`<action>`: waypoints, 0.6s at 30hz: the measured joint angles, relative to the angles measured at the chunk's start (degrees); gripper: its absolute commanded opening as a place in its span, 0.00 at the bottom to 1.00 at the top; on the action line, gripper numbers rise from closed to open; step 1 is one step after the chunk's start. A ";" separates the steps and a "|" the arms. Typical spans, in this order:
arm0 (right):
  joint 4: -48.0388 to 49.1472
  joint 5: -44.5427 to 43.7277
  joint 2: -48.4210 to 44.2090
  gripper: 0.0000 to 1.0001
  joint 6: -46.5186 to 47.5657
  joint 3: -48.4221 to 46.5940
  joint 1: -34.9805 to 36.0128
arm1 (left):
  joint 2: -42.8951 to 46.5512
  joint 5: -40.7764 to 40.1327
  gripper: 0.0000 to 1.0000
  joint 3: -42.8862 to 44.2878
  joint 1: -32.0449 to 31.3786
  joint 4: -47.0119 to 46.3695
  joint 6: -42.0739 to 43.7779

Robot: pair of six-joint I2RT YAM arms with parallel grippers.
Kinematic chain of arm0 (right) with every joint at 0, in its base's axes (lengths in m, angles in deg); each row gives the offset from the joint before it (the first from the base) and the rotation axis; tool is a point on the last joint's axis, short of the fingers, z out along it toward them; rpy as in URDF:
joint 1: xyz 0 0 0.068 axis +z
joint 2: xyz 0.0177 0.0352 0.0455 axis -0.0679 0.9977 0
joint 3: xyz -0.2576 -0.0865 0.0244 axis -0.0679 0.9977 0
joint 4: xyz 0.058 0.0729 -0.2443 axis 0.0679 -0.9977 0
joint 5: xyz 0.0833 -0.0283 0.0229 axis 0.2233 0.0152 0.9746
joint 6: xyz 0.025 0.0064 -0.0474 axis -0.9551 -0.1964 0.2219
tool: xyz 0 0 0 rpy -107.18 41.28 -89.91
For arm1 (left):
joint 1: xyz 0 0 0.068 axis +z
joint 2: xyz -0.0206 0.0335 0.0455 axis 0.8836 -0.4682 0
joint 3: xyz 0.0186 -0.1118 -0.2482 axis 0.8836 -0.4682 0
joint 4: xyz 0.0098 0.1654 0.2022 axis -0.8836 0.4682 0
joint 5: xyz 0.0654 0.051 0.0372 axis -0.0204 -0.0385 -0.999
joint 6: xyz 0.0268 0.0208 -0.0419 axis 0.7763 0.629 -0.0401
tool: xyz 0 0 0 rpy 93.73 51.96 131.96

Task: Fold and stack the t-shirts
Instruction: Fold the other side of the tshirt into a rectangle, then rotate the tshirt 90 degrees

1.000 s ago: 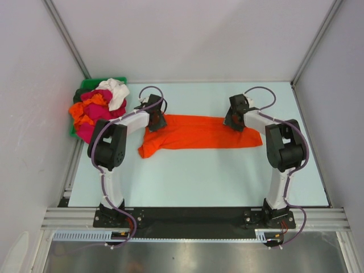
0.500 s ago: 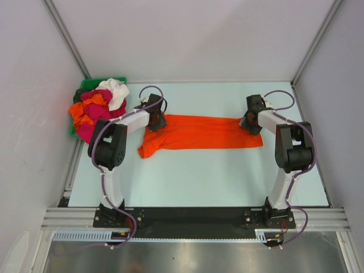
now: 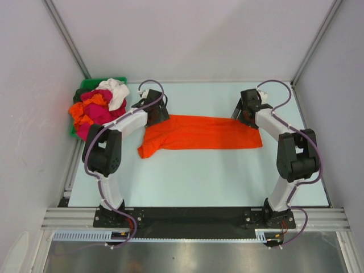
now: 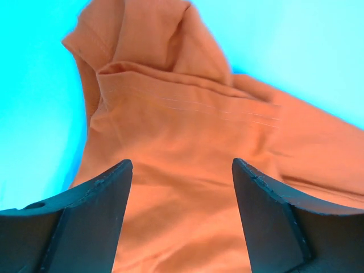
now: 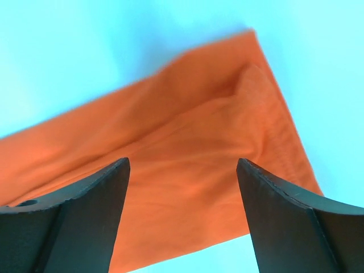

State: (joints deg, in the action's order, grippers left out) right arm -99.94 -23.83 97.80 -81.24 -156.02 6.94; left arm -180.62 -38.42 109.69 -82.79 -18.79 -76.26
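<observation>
Moved: left hand point(image 3: 154, 111) and right hand point(image 3: 245, 110) have both opened up and risen up off the shirt point(image 3: 199, 132) since a second ago
Left hand: jaws wide apart, holding nothing; over the shirt's left end, by the folded sleeve
Right hand: jaws wide apart, empty; over the shirt's right end
Shirt: orange, folded into a long strip; flat on the surface point(image 3: 199, 176), between the two hands
Bin point(image 3: 87, 85): green, far left; heaped with magenta, orange and white shirts point(image 3: 98, 108)
</observation>
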 measured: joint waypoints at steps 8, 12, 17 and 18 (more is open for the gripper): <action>-1.40 -2.40 -4.92 0.80 1.05 -1.05 1.60 | 5.16 -2.51 0.74 -0.83 -3.56 0.02 0.37; -1.81 -3.32 -8.00 0.80 0.79 4.83 1.60 | 5.68 -2.45 0.73 -3.41 -4.76 0.07 0.31; -3.26 -4.68 -8.28 0.79 0.15 8.63 1.57 | 5.66 -2.43 0.72 -5.40 -4.90 1.29 0.22; -3.50 -4.98 -8.13 0.79 0.04 8.68 1.55 | 5.57 -2.45 0.72 -5.40 -4.87 1.36 0.20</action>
State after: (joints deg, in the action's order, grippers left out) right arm -103.43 -28.81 89.67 -81.20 -147.34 8.49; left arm -175.04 -40.87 104.29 -87.66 -17.44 -76.06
